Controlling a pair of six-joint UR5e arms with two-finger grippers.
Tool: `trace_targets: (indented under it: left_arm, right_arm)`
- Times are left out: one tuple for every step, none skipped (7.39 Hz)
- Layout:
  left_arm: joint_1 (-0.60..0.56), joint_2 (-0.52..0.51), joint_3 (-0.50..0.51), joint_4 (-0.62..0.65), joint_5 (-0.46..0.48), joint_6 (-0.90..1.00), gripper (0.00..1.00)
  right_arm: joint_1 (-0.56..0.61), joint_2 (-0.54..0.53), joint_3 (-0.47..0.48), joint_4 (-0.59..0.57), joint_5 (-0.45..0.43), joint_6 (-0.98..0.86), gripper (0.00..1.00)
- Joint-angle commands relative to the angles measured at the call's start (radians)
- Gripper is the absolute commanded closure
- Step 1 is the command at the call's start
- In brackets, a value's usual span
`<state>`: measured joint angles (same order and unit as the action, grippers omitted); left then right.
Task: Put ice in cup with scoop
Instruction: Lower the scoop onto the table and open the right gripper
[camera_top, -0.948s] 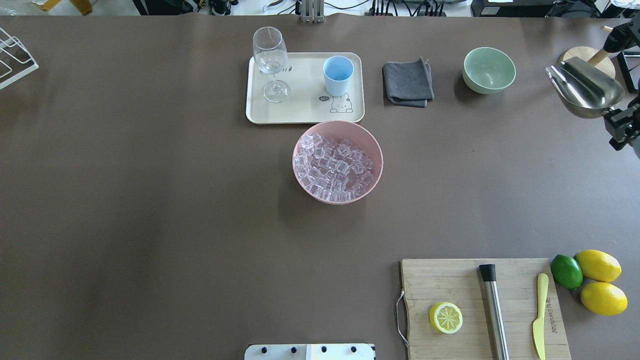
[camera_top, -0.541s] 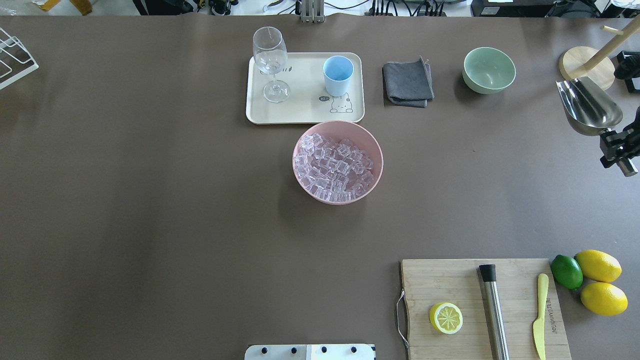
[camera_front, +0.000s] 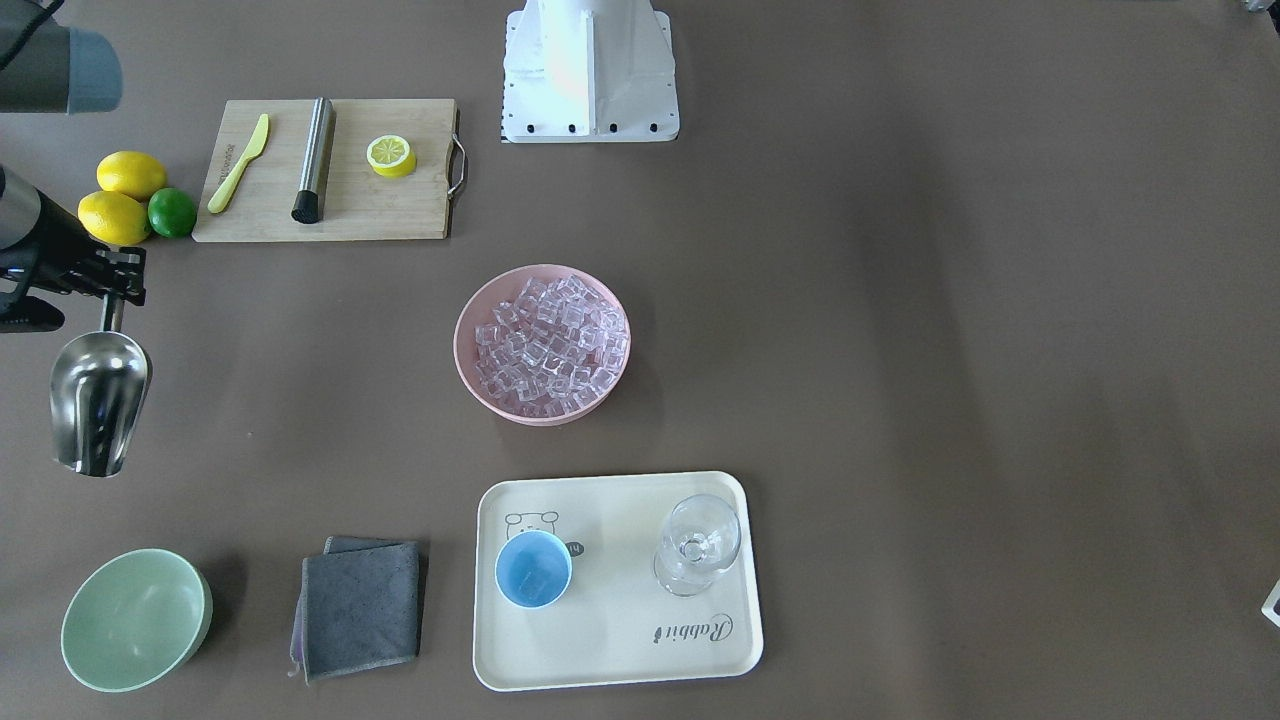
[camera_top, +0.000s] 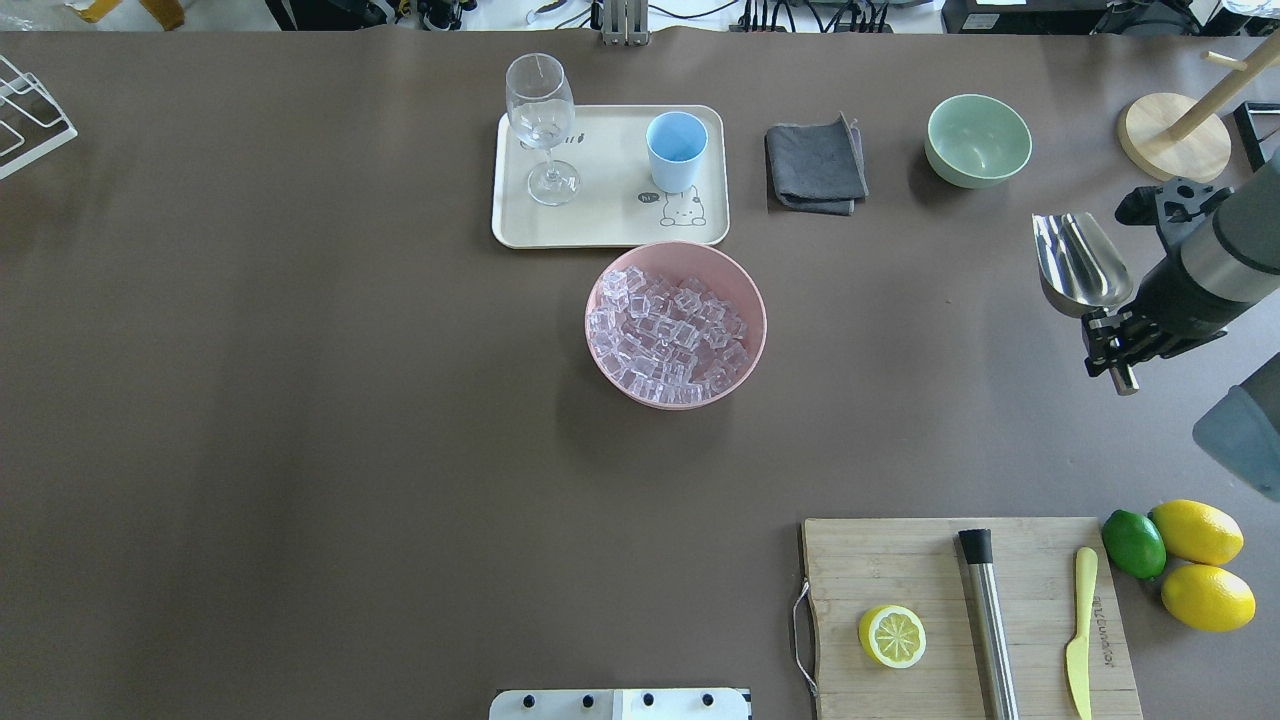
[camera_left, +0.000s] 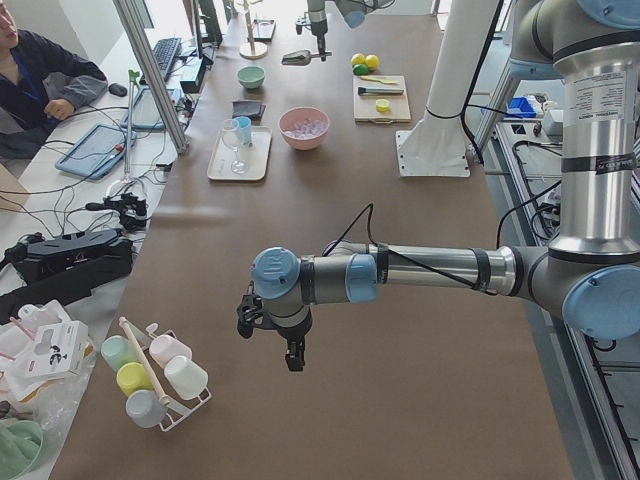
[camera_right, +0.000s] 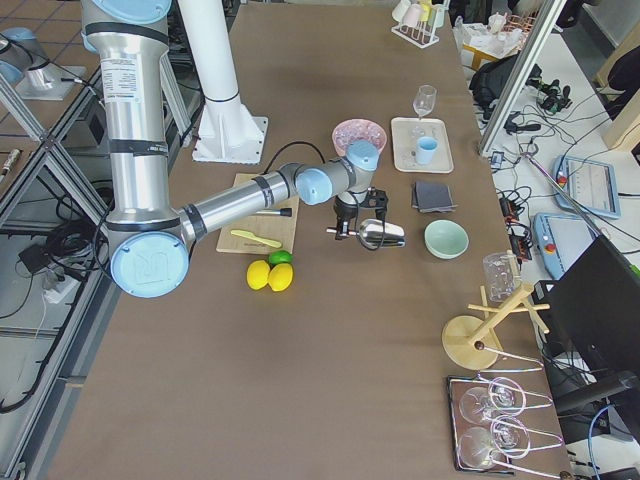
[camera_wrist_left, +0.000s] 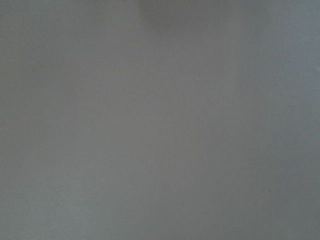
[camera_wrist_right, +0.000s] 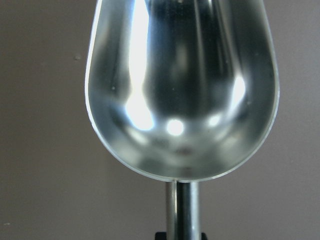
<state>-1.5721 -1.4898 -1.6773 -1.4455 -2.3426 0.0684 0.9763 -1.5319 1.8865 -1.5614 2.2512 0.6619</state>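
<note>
My right gripper (camera_top: 1108, 335) is shut on the thin handle of the steel scoop (camera_top: 1080, 262), held above the table's right side with its empty trough pointing away from the robot. The right wrist view shows the scoop (camera_wrist_right: 182, 90) empty. The ice (camera_top: 668, 332) fills a pink bowl (camera_top: 752, 300) at mid-table. The light-blue cup (camera_top: 676, 150) stands upright on a cream tray (camera_top: 610, 228) behind the bowl, beside a clear stemmed glass (camera_top: 541, 110). My left gripper (camera_left: 291, 352) hangs over bare table far to the left; I cannot tell whether it is open or shut.
A grey cloth (camera_top: 816, 165) and a pale green bowl (camera_top: 978, 140) lie between the tray and the scoop. A wooden stand (camera_top: 1172, 145) is at the back right. The cutting board (camera_top: 850, 565) with lemon half, steel rod and knife sits front right, next to lemons (camera_top: 1196, 530).
My right gripper has lowered the scoop towards the table, with hardly any move sideways. The bowl, cup and tray have stayed put.
</note>
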Motion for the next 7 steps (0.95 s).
trace_targets:
  left_arm:
    - [0.0, 0.0, -0.001, -0.001, 0.0, -0.001, 0.01]
    - [-0.002, 0.0, -0.001, -0.001, 0.0, 0.002, 0.01]
    - [0.0, 0.0, 0.001, -0.001, 0.0, 0.002, 0.01]
    - [0.0, 0.0, -0.001, -0.003, 0.0, 0.002, 0.01]
    - [0.001, 0.0, -0.001, -0.003, 0.0, 0.002, 0.01]
    - [0.003, 0.0, 0.002, -0.003, 0.003, 0.002, 0.01]
    - [0.004, 0.0, 0.004, -0.003, 0.003, 0.001, 0.01]
  right_arm:
    - [-0.088, -0.002, -0.029, 0.055, -0.016, 0.094, 1.0]
    - [-0.091, -0.01, -0.032, 0.054, -0.016, 0.105, 1.0]
    - [-0.096, -0.011, -0.05, 0.055, -0.009, 0.105, 1.0]
    - [-0.1, -0.016, -0.052, 0.054, -0.009, 0.11, 1.0]
    - [-0.102, -0.016, -0.056, 0.055, -0.009, 0.11, 1.0]
    - [-0.103, -0.016, -0.063, 0.055, -0.009, 0.11, 1.0]
    - [-0.103, -0.014, -0.069, 0.055, -0.009, 0.11, 1.0]
